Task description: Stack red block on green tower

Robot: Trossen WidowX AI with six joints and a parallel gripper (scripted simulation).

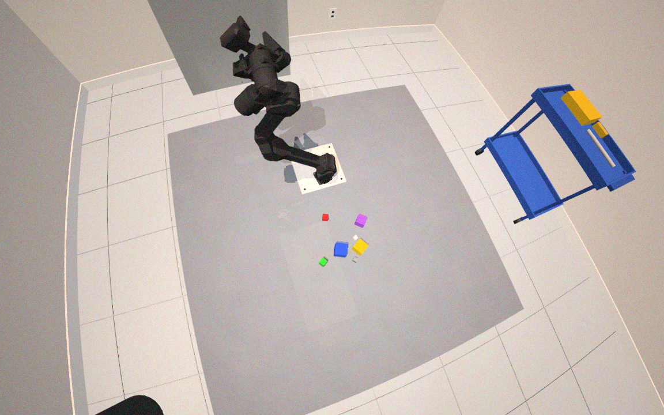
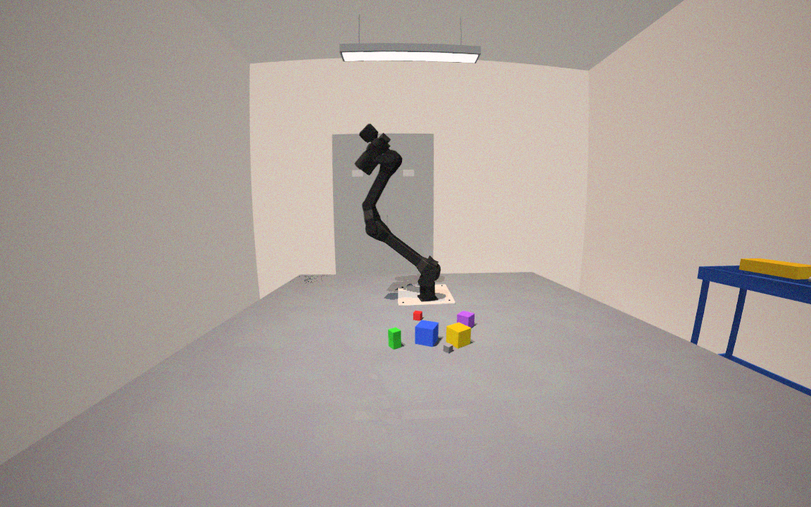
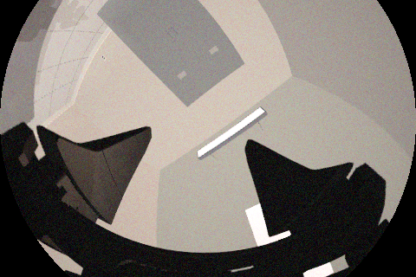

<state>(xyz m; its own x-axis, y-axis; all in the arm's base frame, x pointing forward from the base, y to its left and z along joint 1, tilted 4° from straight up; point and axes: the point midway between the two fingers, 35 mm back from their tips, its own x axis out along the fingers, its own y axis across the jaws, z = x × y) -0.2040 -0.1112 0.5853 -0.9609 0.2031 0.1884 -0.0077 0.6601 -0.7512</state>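
The arm rises from its white base plate and reaches high toward the grey door, so the gripper points up and away from the desk. In the wrist view its jaws stand spread wide with nothing between them, framing the door and the ceiling light. The red block sits on the desk just in front of the base plate, apart from the other blocks. The green tower stands upright farther from the base, near the blue block; from the exterior view it looks taller than it is wide, though it is too small to tell whether it is one piece or several. The yellow block sits just beside the blue one, and the purple block lies behind the yellow one. A blue cart stands well off to the side.
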